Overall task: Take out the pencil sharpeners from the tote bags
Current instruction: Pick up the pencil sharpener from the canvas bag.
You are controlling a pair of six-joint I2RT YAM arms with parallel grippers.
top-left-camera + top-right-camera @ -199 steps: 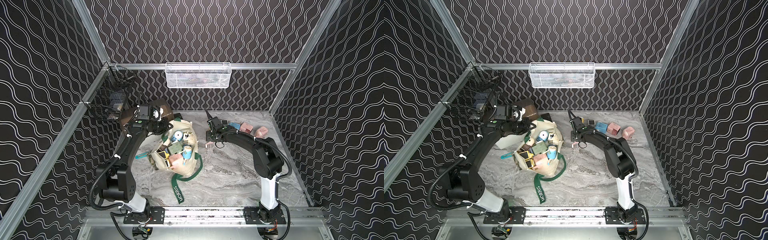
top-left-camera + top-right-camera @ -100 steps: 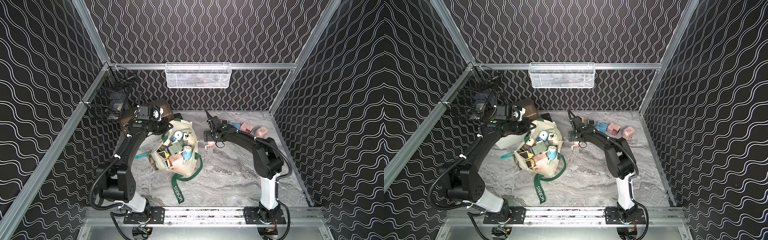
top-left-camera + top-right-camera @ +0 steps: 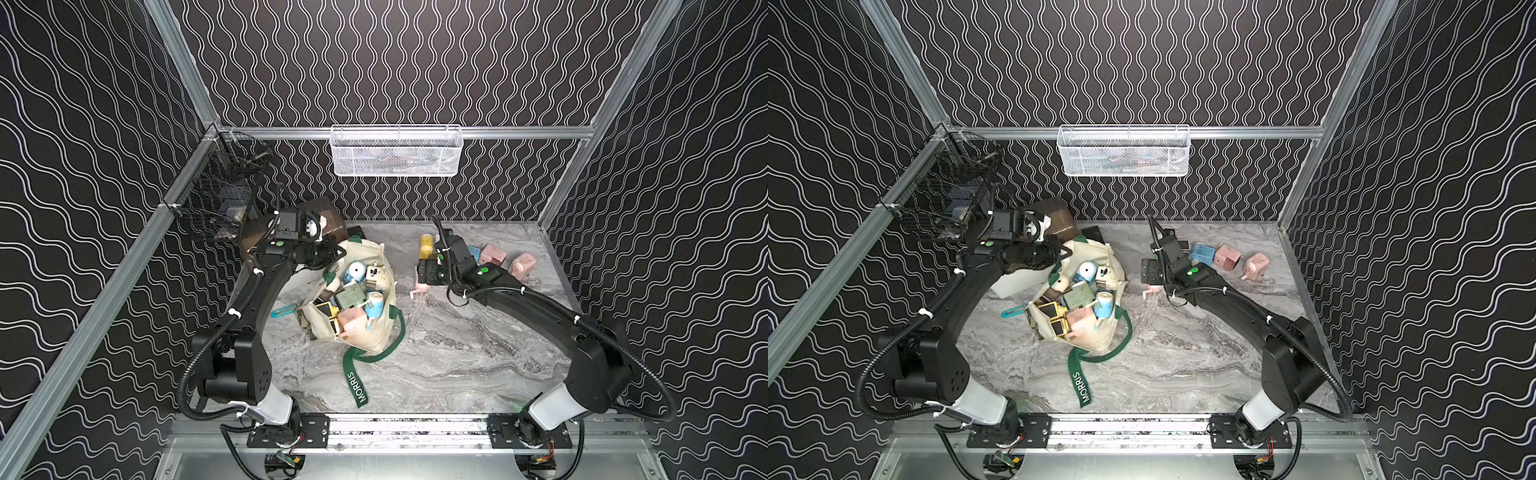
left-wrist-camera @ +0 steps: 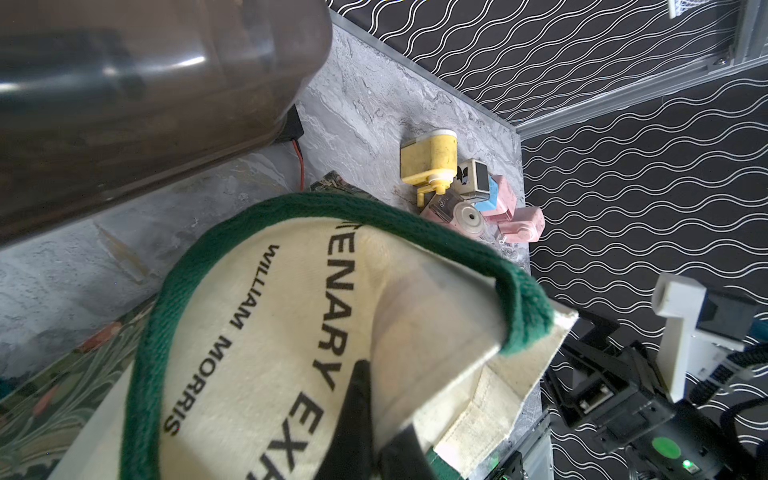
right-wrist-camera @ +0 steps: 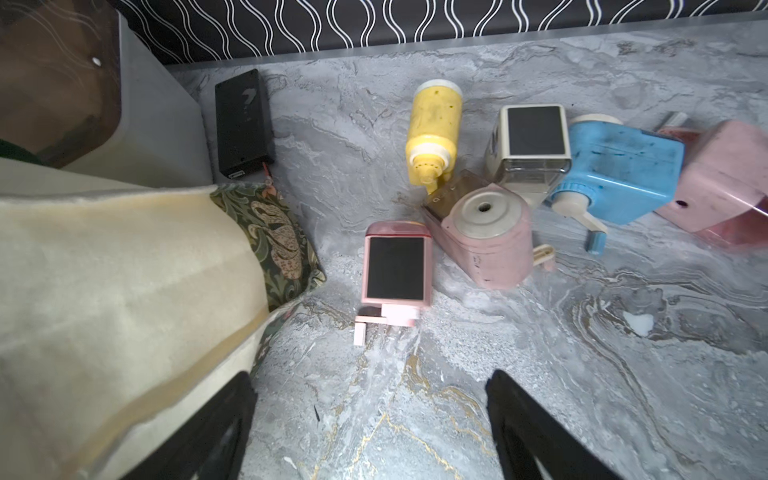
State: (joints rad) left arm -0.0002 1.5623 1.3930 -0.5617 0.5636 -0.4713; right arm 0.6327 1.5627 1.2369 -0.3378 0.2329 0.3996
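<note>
The cream tote bag (image 3: pixel 368 334) (image 3: pixel 1096 336) with dark green straps lies open mid-table, with several pastel pencil sharpeners (image 3: pixel 353 299) heaped in its mouth. My left gripper (image 3: pixel 338 254) (image 4: pixel 376 411) is shut on the bag's far rim, cloth pinched between its fingers. My right gripper (image 3: pixel 424 276) (image 5: pixel 370 378) hangs open and empty over the table, right of the bag. A pink sharpener with a dark face (image 5: pixel 395 270) (image 3: pixel 419 289) lies just beyond its fingertips. More sharpeners lie behind it: yellow (image 5: pixel 432 133), cream (image 5: pixel 534 141), blue (image 5: pixel 619 162) and pink (image 5: pixel 486 241).
A white box with a brown lid (image 3: pixel 328 216) stands behind the bag, and a flat black device (image 5: pixel 243 120) lies beside it. A teal strip tool (image 3: pixel 284 311) lies left of the bag. A white mesh basket (image 3: pixel 395 153) and a black wire basket (image 3: pixel 220 199) hang on the walls.
My right gripper has opened and let go of the pink sharpener, which now lies on the table beneath it. The left arm and the bag have not moved.
</note>
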